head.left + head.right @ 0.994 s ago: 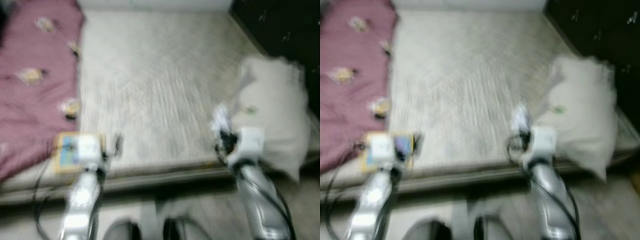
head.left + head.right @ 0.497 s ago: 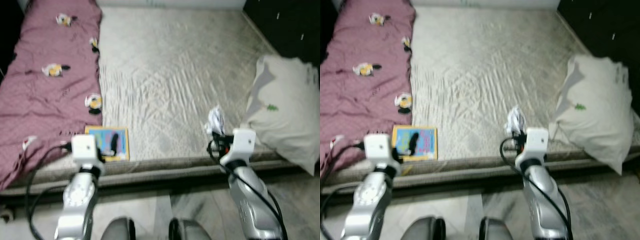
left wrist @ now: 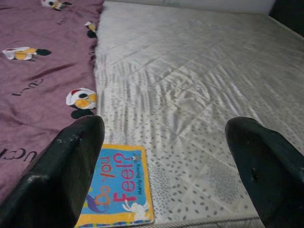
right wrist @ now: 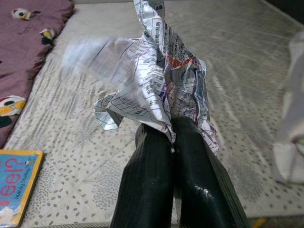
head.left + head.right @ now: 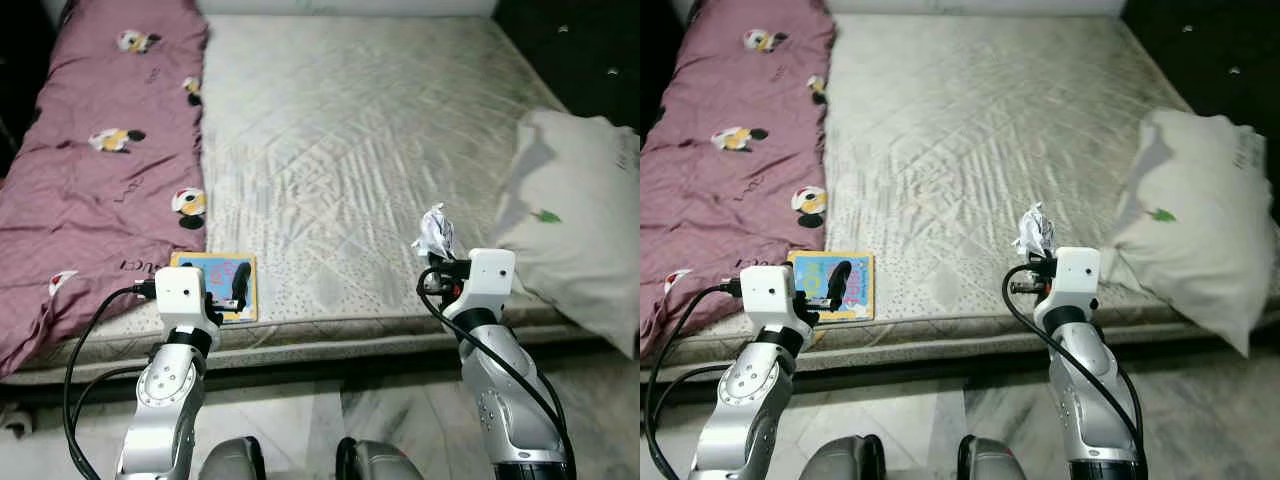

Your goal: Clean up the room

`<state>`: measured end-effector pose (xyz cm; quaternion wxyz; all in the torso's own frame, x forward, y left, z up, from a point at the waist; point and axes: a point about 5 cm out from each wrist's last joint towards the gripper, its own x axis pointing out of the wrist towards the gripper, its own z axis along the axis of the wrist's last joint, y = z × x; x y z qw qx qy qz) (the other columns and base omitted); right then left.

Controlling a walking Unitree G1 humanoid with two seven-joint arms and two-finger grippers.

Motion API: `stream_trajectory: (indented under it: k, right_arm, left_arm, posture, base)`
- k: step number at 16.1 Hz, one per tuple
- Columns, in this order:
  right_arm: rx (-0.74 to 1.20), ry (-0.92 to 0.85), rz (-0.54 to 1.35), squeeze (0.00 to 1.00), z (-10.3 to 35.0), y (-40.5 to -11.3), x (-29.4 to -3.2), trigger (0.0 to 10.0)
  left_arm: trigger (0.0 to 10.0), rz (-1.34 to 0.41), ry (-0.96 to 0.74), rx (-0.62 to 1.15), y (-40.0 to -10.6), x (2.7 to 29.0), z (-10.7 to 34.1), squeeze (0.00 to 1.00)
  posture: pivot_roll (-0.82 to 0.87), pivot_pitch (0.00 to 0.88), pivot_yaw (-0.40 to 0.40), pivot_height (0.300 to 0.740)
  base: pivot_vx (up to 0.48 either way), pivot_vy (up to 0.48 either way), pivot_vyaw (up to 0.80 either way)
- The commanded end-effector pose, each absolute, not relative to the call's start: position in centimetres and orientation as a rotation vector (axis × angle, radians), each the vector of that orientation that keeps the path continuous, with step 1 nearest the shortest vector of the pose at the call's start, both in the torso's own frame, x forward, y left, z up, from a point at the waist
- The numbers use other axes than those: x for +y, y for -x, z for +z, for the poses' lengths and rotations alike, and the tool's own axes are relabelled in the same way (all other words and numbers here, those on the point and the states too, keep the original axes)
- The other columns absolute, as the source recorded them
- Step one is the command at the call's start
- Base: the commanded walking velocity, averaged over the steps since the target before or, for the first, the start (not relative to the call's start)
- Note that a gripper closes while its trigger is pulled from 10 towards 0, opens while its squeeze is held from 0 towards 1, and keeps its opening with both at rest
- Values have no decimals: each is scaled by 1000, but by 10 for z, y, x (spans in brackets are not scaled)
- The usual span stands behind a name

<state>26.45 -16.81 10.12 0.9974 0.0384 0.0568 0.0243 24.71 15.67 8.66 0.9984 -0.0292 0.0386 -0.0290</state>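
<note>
A crumpled sheet of printed paper [image 4: 156, 76] sticks up from my right gripper [image 4: 172, 129], which is shut on it just above the mattress's front edge; the same paper [image 5: 435, 232] shows in the eye views. A colourful children's book [image 5: 213, 286] lies flat on the mattress near the front edge, beside the blanket. My left gripper [image 3: 165, 124] hovers open just over the book [image 3: 116, 194], its fingers [image 3: 71, 166] spread wide.
A bare grey quilted mattress [image 5: 340, 120] stretches ahead. A maroon blanket [image 5: 100, 170] with cartoon prints covers its left side. A white pillow [image 5: 580, 220] leans off the right front corner. Dark furniture stands at the far right. Marble floor [image 5: 320, 420] lies below the bed edge.
The camera has shifted and steadied, so the blur is gone and the bed sits a little higher and further right in view. Both arms hold their places; the paper stays in the right gripper.
</note>
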Motion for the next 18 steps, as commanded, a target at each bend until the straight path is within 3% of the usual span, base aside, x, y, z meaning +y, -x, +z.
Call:
stream_trajectory:
  k: [1, 9, 18]
  right_arm:
    - [118, -72, 37, 0, 99, -264, -171, 10000]
    - [128, -62, 30, 0, 97, -262, -171, 10000]
    - [100, -89, -30, 0, 85, -258, -177, 10000]
  left_arm:
    - [10000, -54, 58, 76, -247, 158, 87, 0]
    - [10000, -65, 61, 90, -244, 157, 85, 0]
    - [10000, 35, -63, 136, -237, 180, 72, 0]
  posture:
    - [-22, 156, -48, 740]
    - [-25, 166, -47, 740]
    - [-5, 85, 13, 740]
  base:
    - [270, 0, 0]
    - [273, 0, 0]
    - [0, 0, 0]
